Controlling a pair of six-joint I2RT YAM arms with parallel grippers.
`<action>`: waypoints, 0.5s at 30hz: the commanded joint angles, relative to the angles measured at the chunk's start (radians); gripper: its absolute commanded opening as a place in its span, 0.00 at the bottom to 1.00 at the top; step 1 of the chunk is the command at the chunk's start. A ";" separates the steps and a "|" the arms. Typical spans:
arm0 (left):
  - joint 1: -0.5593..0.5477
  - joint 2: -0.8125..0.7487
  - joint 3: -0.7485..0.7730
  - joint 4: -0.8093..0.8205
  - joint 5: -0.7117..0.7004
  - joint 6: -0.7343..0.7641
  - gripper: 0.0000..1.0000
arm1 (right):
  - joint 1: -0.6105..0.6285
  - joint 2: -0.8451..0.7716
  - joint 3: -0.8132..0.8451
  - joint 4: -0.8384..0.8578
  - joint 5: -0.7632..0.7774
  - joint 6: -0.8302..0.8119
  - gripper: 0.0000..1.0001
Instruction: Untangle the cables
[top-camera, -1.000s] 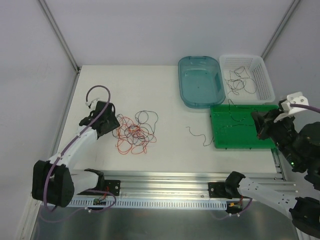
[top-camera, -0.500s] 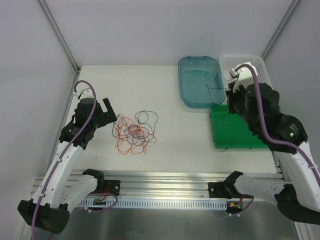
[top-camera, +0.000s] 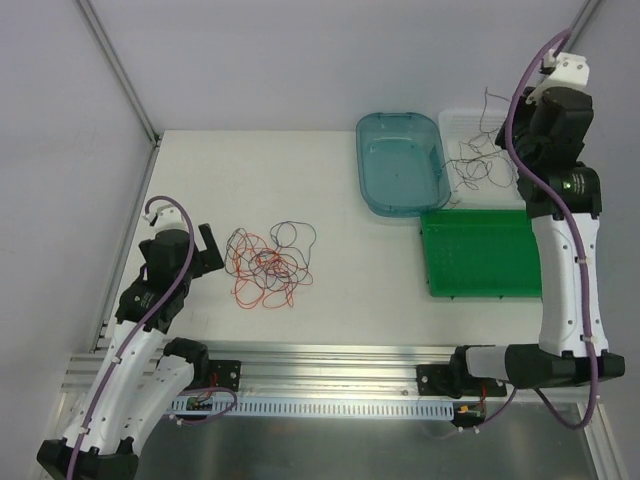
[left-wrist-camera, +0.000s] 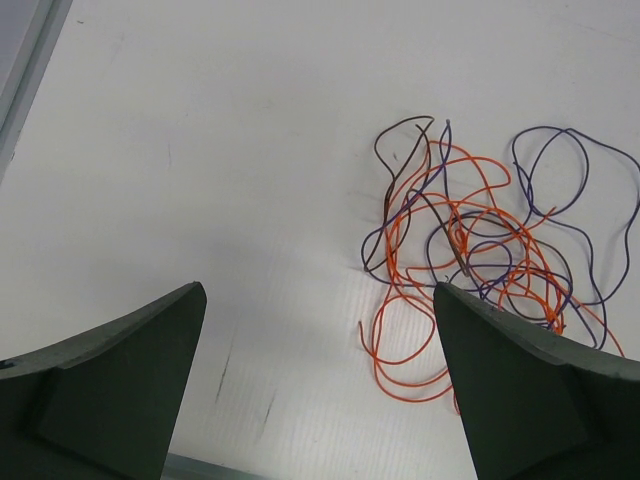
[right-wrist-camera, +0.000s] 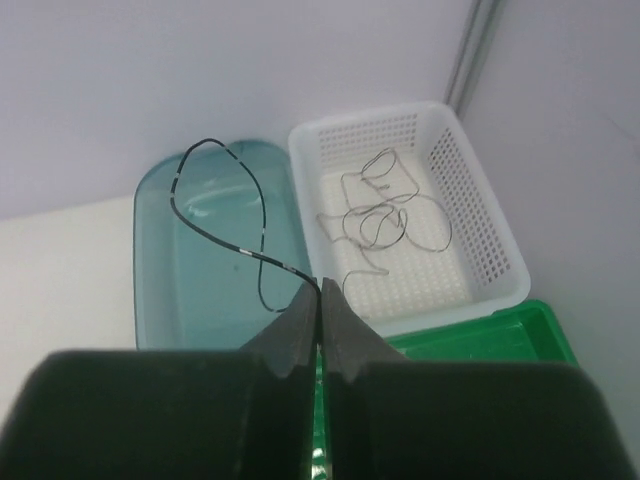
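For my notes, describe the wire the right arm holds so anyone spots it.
At the table's far right, above the white basket and teal tub, the right gripper is raised. It is shut on one black wire, looping in mid-air, unlike the strands lying in the basket.

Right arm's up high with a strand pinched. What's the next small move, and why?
Probably ease the right gripper down over the white basket for a release there. Its jaws pinch one black cable, and similar dark strands already lie in that basket.
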 joint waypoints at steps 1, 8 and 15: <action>0.001 -0.027 -0.034 0.053 -0.045 0.023 0.99 | -0.115 0.061 0.080 0.197 -0.080 0.098 0.01; 0.001 -0.013 -0.039 0.059 -0.042 0.023 0.99 | -0.243 0.224 0.152 0.409 -0.150 0.092 0.01; 0.001 0.001 -0.045 0.060 -0.050 0.026 0.99 | -0.321 0.456 0.240 0.476 -0.160 0.039 0.01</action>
